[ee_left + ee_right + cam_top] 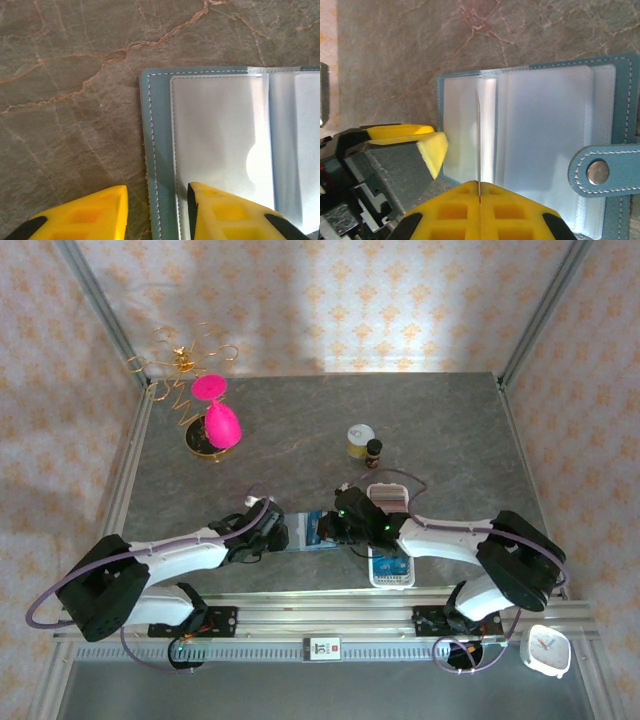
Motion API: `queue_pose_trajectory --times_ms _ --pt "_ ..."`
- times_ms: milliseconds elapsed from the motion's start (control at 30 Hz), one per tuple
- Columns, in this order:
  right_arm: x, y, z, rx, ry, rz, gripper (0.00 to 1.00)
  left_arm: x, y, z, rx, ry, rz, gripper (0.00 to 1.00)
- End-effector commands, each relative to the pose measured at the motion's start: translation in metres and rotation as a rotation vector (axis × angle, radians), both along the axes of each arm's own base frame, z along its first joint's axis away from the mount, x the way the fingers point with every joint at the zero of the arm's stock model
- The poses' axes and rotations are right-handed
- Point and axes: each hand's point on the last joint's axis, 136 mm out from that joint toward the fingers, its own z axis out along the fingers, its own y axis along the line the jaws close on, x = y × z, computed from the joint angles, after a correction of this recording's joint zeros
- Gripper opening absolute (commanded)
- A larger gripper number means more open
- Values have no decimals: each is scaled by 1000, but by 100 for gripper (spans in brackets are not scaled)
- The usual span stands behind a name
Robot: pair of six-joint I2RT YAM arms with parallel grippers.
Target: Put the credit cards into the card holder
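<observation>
Card holder (318, 531) is found open flat on the table (440, 430), between the two grippers, with the white tray (372, 578) just to its right. In the right wrist view its long axis is seen running across the frame, the fold up-down and the clear sleeves (545, 135) facing up. The snap tab (600, 171) is laid in from the right edge, pointing left.

Right gripper (479, 189): jaws pressed together on a thin sheet (479, 135), seen edge-on over the fold. Whether it is a card or a sleeve leaf cannot be told.

Left gripper (157, 212): jaws spread, straddling the holder's stitched edge, with one finger (225, 215) over the sleeve and the other over bare table.
</observation>
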Motion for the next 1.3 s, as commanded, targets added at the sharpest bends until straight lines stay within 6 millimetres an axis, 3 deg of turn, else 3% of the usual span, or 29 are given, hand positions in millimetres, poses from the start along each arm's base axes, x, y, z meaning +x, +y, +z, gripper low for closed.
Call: queue_pose_trajectory --times_ms 0,167,467,667,867,1267 --pt "5 8 6 39 -10 -11 0 -1 6 -7 19 11 7 31" --pt "8 13 3 44 -7 -13 0 -6 6 -13 11 25 5 27" --pt "16 14 -1 35 -21 -42 0 -9 10 -17 32 29 -4 27" --pt "16 18 -4 58 -6 -48 0 -11 12 -18 31 28 -7 26" --pt "17 10 -16 9 5 -74 0 -12 12 -20 26 34 -7 26" --pt "13 15 -17 88 35 -86 0 -13 11 -21 19 37 -8 25"
